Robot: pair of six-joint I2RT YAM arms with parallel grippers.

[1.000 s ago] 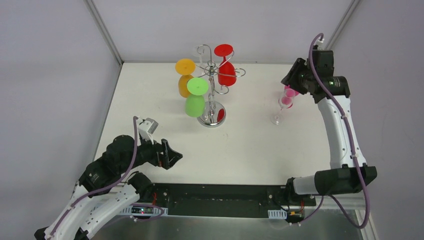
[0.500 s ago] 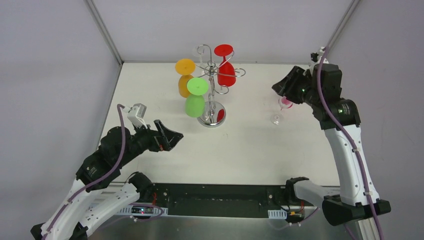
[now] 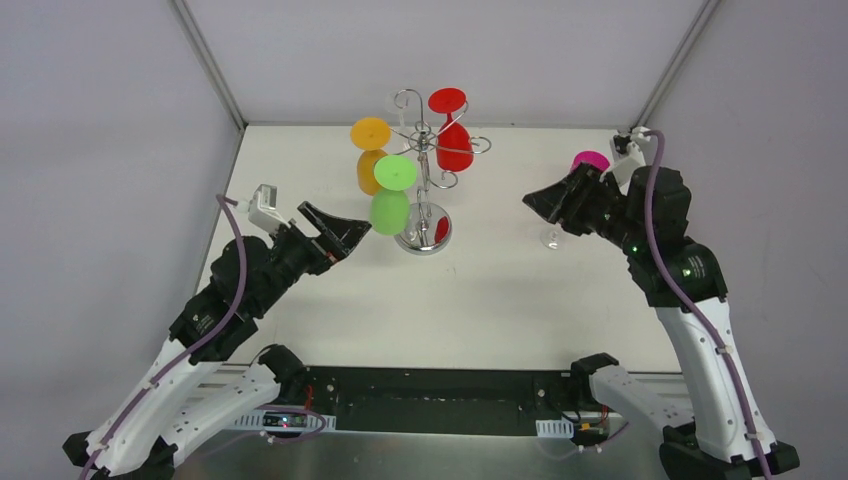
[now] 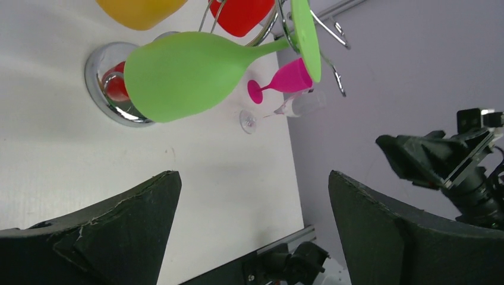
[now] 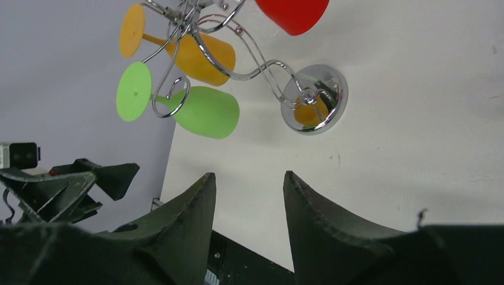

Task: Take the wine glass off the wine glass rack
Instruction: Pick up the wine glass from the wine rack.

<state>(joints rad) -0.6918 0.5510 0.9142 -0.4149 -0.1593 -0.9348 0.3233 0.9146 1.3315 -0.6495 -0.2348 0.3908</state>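
Hidden: from above, the right arm (image 3: 690, 270) lets us see only the top of the pink glass (image 3: 590, 160) and the foot of the clear glass (image 3: 551, 240) | Task thing: green wine glass (image 3: 390, 205) hangs on the wine glass rack (image 3: 415, 242), far middle of tabletop (image 3: 500, 300), long axis vertical, foot up, bowl down | left end effector (image 4: 252, 178) wide, empty, near it | right end effector (image 5: 248, 175) narrower gap, empty

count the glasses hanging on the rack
4 on the rack: an orange glass at left, a green glass just in front of it, a red glass at back right, a clear glass at back left. None looks hidden.
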